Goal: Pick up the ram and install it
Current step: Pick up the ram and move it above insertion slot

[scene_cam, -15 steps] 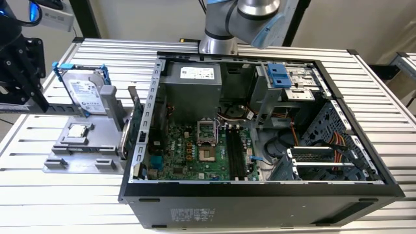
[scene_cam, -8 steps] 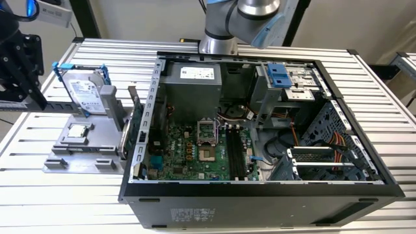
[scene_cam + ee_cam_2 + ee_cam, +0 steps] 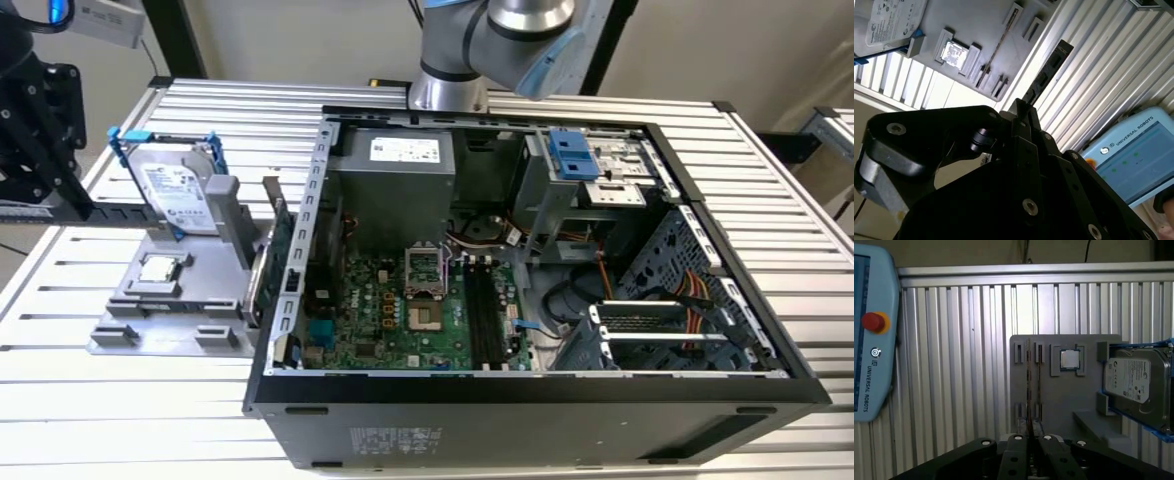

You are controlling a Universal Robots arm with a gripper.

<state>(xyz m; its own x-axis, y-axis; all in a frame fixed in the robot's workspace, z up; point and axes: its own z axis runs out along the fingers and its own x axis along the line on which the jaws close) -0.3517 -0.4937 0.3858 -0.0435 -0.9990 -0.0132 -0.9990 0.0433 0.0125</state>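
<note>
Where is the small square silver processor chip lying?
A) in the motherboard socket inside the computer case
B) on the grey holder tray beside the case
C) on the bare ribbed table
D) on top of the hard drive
B: in the exterior view the processor chip lies flat on the grey holder tray, outside the computer case, towards the exterior view's left.

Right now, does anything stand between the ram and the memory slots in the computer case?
Yes. The ram is at the gray holder, outside the case. In the exterior view the case's side wall rises between that holder and the memory slots.
</note>
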